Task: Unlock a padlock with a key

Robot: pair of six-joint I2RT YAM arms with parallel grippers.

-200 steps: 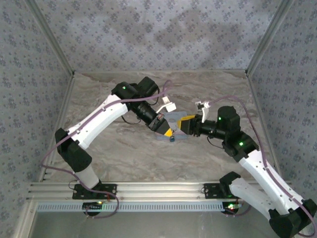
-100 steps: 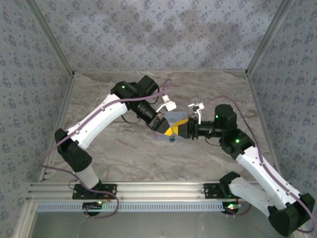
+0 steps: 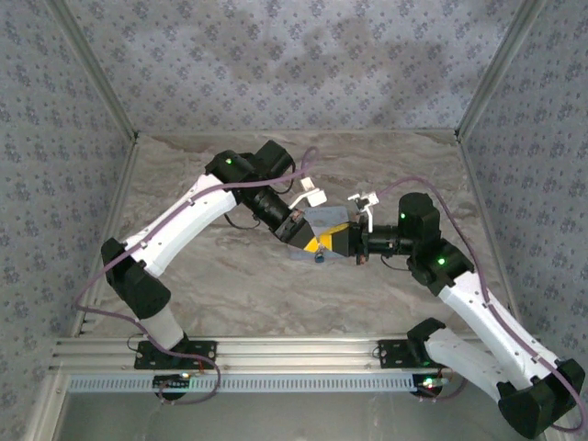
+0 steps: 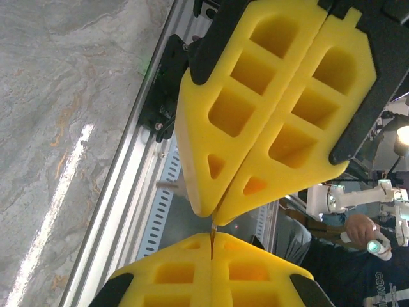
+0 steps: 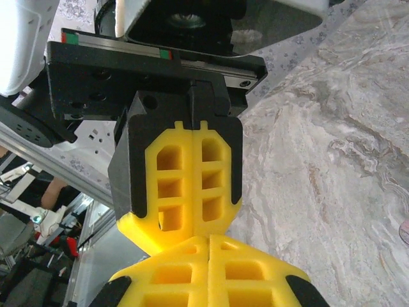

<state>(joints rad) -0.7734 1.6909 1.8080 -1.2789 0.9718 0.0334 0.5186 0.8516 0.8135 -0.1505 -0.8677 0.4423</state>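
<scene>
**Two grippers tip to tip over the counter, padlock just beneath**

Top external view. The left gripper (image 3: 317,243) and the right gripper (image 3: 336,235) meet tip to tip above the middle of the counter (image 3: 230,285), a beige-grey marbled slab. The padlock (image 3: 318,259), a tiny dark bluish lump, sits just on the near side of that meeting point, close under the left gripper. It is too small to tell its long axis, which way it points, or whether it hangs or rests. A pale grey-blue tin (image 3: 322,218) lies partly under both grippers. The walls (image 3: 303,64), grey with a small floral print, close three sides. An aluminium rail (image 3: 276,354) carries the arm bases.

Left wrist view. The left gripper (image 4: 212,246) shows its yellow jaws pressed together at the bottom edge. The jaws of the right gripper (image 4: 220,204), above, are likewise closed pad to pad. A thin dark sliver (image 4: 212,235) stands edge-on where the two tips meet; which pair holds it cannot be told. White lettering on a dark garment (image 4: 345,281) at lower right is cut off and unreadable.

Right wrist view. Both pairs of jaws are closed, tips close together, with the marbled counter to the right; no label is legible
</scene>
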